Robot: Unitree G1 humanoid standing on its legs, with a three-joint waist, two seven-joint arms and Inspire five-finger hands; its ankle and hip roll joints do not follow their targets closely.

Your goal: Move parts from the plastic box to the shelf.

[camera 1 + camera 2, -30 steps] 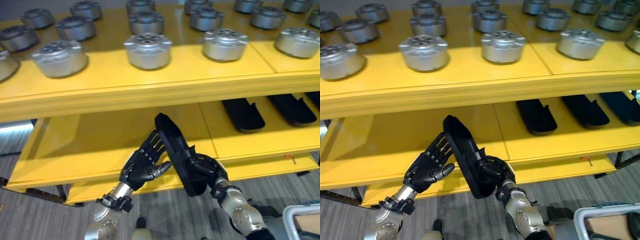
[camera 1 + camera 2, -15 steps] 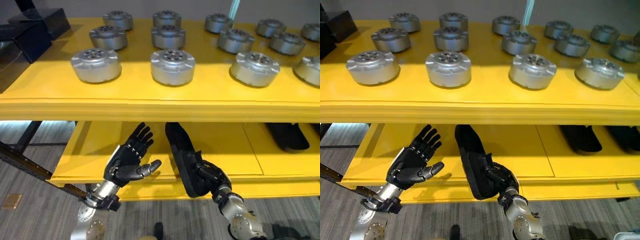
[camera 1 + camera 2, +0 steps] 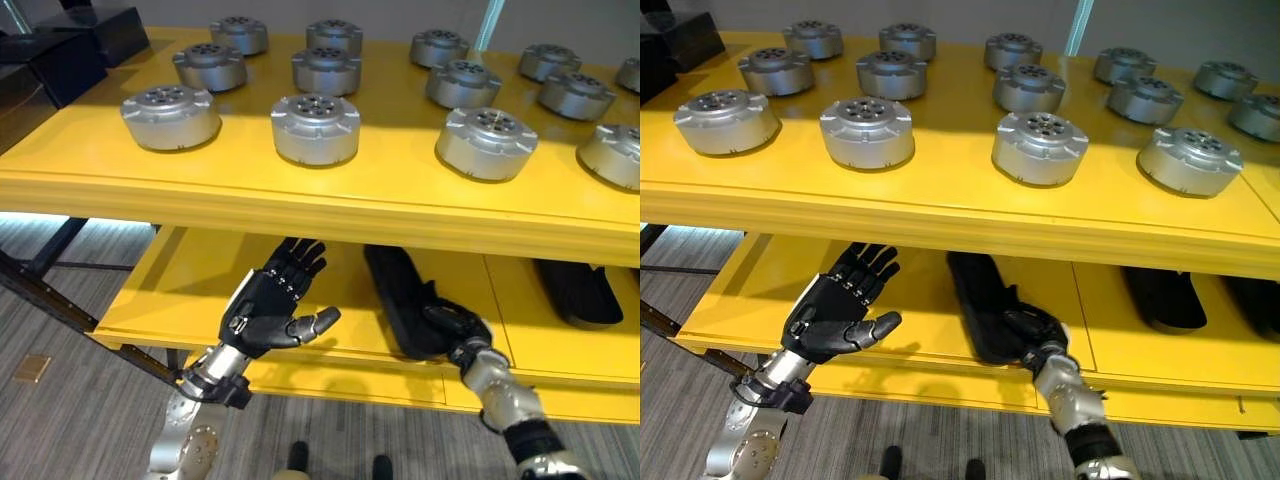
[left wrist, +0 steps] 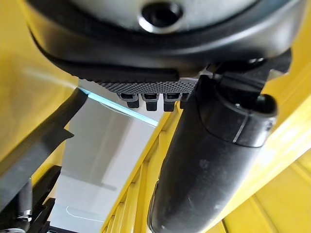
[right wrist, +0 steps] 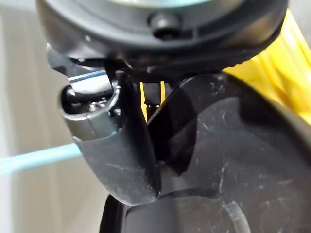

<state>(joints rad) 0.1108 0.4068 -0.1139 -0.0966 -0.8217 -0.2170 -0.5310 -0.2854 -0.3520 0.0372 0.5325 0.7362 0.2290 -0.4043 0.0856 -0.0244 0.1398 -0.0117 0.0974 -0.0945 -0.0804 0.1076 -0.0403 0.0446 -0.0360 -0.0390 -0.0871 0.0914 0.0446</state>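
Note:
A long black part is held over the lower yellow shelf, its far end under the upper board. My right hand grips its near end, fingers and thumb curled round it; the right wrist view shows the thumb pressed on the black part. My left hand hovers open to the left of the part, palm towards it, fingers straight, not touching it. In the left wrist view the thumb stands out against yellow shelf.
The upper yellow shelf carries several round silver metal parts. More black parts lie further right on the lower shelf. Black boxes stand at the upper shelf's left end. Grey floor lies below.
My right hand has carried the black part forward and still holds it over the lower shelf. The left hand came off the part and stays open beside it. The camera shifted too.

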